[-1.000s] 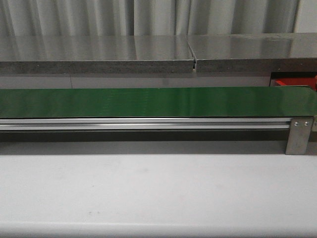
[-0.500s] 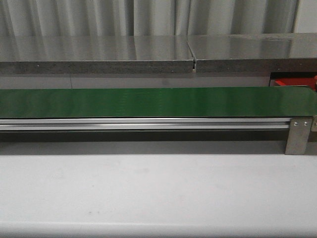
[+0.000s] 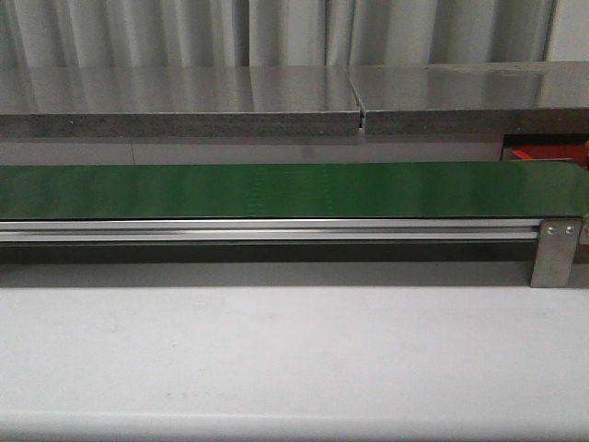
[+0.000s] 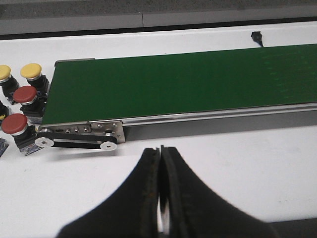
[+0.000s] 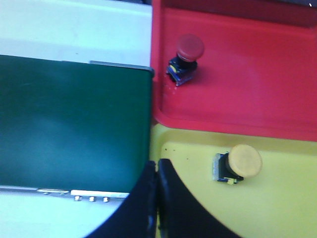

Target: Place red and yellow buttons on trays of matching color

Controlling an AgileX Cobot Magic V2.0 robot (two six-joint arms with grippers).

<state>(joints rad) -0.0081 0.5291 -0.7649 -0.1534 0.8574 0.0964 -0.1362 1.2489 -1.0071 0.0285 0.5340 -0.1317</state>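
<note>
In the left wrist view two red buttons (image 4: 25, 95) (image 4: 15, 125) and two yellow buttons (image 4: 30, 71) (image 4: 4, 73) stand on the white table beside the end of the green conveyor belt (image 4: 188, 82). My left gripper (image 4: 160, 151) is shut and empty, on the near side of the belt. In the right wrist view one red button (image 5: 190, 48) lies in the red tray (image 5: 267, 74) and one yellow button (image 5: 244, 161) lies in the yellow tray (image 5: 277, 208). My right gripper (image 5: 157, 166) is shut and empty, over the edge where belt meets yellow tray.
The front view holds only the green belt (image 3: 294, 189), its aluminium rail (image 3: 276, 230) and end bracket (image 3: 556, 250), a grey counter behind, and a corner of the red tray (image 3: 548, 152) at far right. No arm shows there.
</note>
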